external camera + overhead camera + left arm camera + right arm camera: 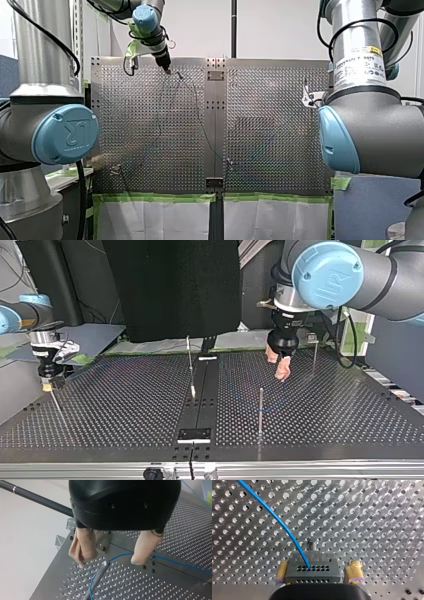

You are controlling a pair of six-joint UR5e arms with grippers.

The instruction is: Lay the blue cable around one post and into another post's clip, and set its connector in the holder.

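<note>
My left gripper (108, 563) hangs wide open, its beige pads (83, 546) spread over the far part of the bench (270, 135), left of the middle in the front view. Directly under the gap stands a slim post (97, 578). The blue cable (120, 556) meets the post's tip, then runs off beneath one pad and away across the bench. Its length there lies along the line from pad to pad, not across it, so I judge a wrist turn is needed before a pinch.

My right gripper (318, 566) sits at the front view's right edge, well apart from that post. Its yellow pads (355, 572) flank the grey connector (313, 572), which it appears to hold. My left arm is the nearer to the post.
</note>
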